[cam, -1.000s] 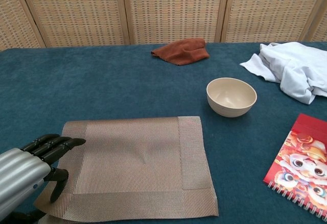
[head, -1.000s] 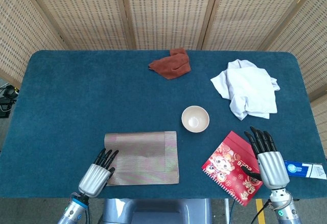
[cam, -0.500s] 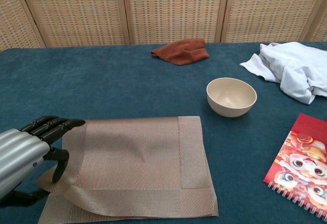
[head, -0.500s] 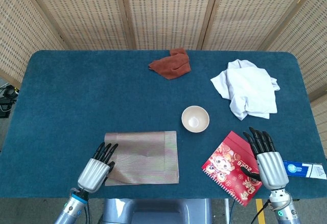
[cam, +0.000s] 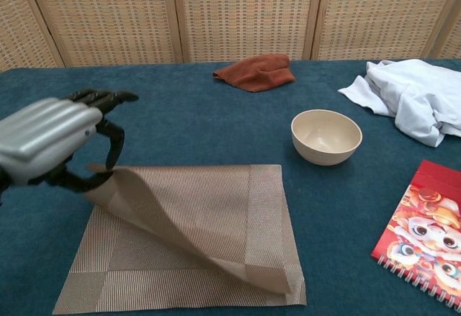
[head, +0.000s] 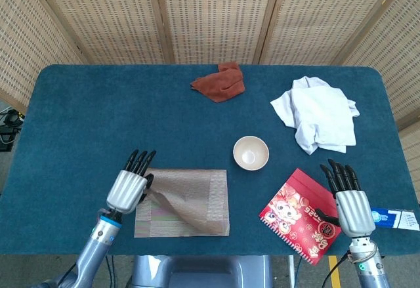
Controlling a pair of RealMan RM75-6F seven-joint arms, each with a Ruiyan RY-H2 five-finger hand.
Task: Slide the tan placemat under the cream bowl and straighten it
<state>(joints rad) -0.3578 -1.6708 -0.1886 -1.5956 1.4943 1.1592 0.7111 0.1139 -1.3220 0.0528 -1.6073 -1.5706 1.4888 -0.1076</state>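
The tan placemat (head: 190,203) (cam: 209,237) lies near the table's front, left of the cream bowl (head: 251,153) (cam: 325,137) and apart from it. My left hand (head: 129,185) (cam: 50,137) pinches the mat's left corner and holds it lifted, so a flap curls up and over the mat. The bowl stands upright on the bare blue cloth. My right hand (head: 348,201) hovers at the front right with fingers spread and nothing in it; the chest view does not show it.
A red notebook (head: 298,213) (cam: 425,229) lies right of the bowl, by my right hand. A white cloth (head: 320,112) (cam: 414,98) is bunched at the back right, a rust-brown rag (head: 220,81) (cam: 256,71) at the back centre. A small blue box (head: 392,218) sits at the right front edge.
My left hand has risen and moved away from me with the mat's left corner, peeling that side up into a curled flap. The right hand has barely shifted.
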